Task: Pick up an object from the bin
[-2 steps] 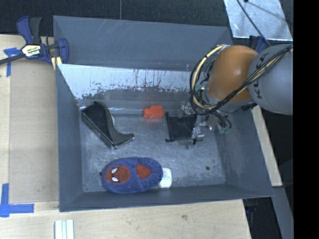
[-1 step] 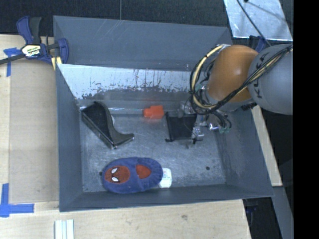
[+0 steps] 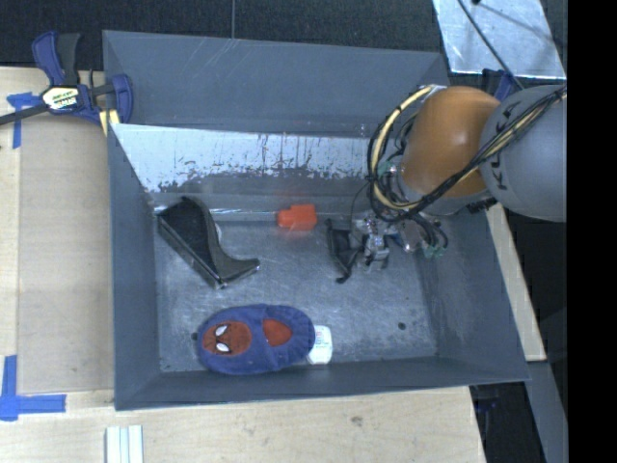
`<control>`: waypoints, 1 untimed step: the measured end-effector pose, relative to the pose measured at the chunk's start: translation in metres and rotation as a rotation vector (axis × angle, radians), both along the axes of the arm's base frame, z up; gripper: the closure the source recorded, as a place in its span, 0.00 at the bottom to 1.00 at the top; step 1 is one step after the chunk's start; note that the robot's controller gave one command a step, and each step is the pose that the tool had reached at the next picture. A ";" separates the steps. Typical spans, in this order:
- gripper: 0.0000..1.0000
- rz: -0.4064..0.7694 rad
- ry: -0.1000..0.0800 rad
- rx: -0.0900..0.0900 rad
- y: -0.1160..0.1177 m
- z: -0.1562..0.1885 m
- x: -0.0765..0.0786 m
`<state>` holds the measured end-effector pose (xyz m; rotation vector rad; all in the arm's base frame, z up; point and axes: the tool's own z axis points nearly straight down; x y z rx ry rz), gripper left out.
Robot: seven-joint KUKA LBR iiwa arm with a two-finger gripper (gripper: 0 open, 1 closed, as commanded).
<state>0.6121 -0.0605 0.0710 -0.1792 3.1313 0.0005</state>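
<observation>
Camera view shows the claw (image 3: 352, 251) low inside the grey metal bin (image 3: 461, 302), over bare floor right of the middle, with the arm's rounded orange wrist cover (image 3: 445, 143) above it. I cannot tell whether the claw stands wide or narrow, and nothing can be seen held in it. The step in hand looks like the approach, before any grasp. Nearest is a small orange boxy block (image 3: 297, 218), just left of the claw at the foot of the back wall, clear of everything else. Taking it would likely call for a short shift left and a close across its flat sides. It looks rigid and compact, so probably easy to grip. Further off lie a black angled wedge-shaped piece (image 3: 204, 241) at the left and a blue soft slipper-like thing with a red spider face (image 3: 253, 338) at the front, a small white object (image 3: 320, 345) touching its right end.
</observation>
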 end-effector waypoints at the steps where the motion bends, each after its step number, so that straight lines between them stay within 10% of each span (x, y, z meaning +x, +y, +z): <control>1: 1.00 -0.001 -0.006 -0.002 -0.001 0.062 0.003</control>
